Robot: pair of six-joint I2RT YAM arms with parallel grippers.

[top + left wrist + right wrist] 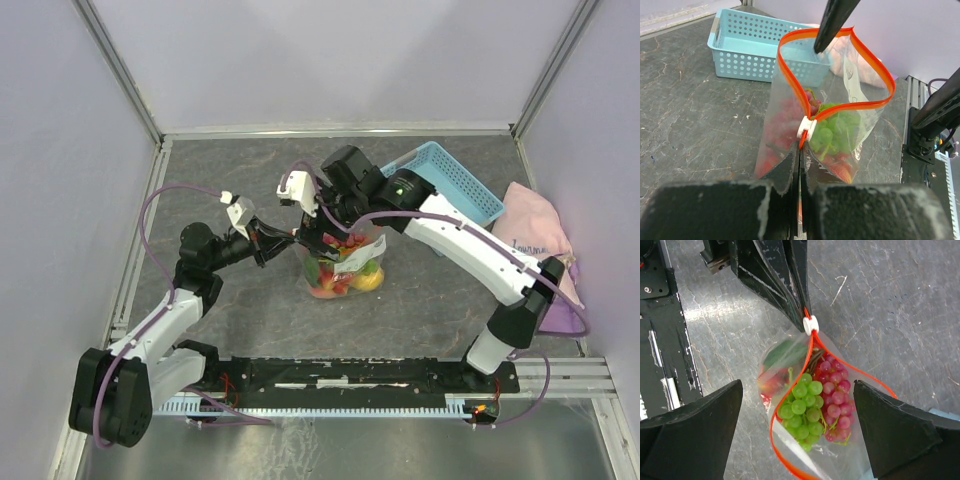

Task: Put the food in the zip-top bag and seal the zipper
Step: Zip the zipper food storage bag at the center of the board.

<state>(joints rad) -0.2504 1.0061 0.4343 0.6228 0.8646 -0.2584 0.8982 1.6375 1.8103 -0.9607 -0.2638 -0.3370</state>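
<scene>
The zip-top bag stands upright on the table with its mouth open and holds the food: green grapes, pink-purple grapes, a green leafy piece and red fruit. The zipper forms an open orange-red loop, with its white slider at the near end. My left gripper is shut on the zipper's end just behind the slider; it also shows in the top view. My right gripper is open and empty, straddling the bag's mouth from above; one finger hangs at the far rim.
A light blue slatted basket lies behind the bag, close to it in the left wrist view. A pink cloth lies at the right wall. The black base rail runs along the near edge.
</scene>
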